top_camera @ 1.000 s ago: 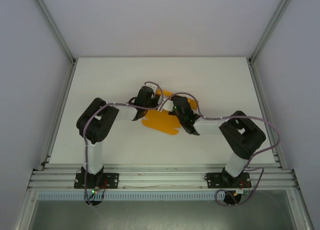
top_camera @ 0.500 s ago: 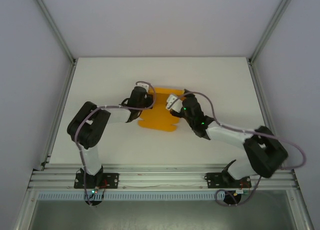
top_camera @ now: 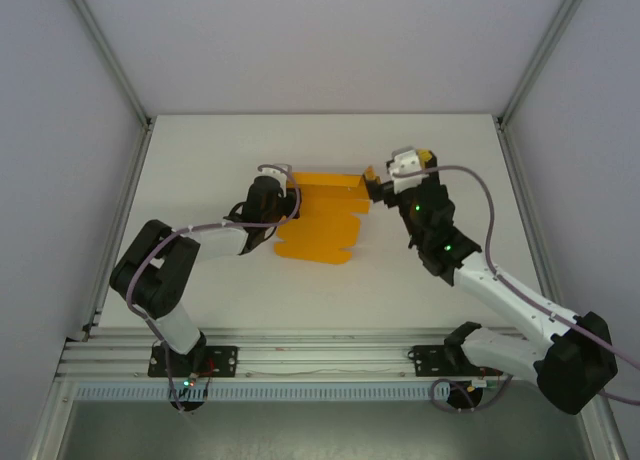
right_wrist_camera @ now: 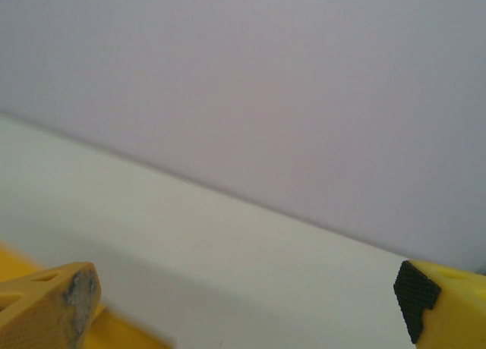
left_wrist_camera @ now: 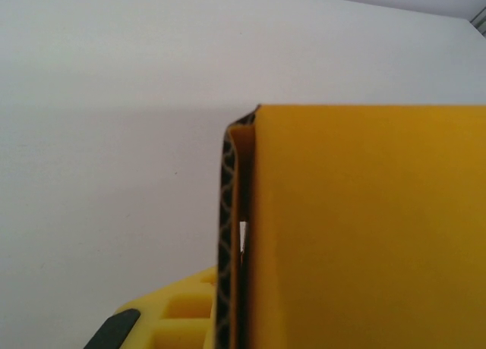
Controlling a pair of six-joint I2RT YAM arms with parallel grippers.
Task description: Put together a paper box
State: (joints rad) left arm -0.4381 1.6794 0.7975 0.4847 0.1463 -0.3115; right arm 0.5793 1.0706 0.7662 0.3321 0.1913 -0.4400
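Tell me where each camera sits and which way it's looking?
Top camera: high behind the arms, looking down at the table; both arms, the left tool, the right tool and the paper box show.
Left wrist camera: on the left arm, looking closely along the box's folded edge; a black pad of its shut tool shows.
Right wrist camera: on the right arm, looking across the table to the grey wall; its two wide-apart fingertips show.
Shared: top and left wrist both see the box pinched in the left tool.
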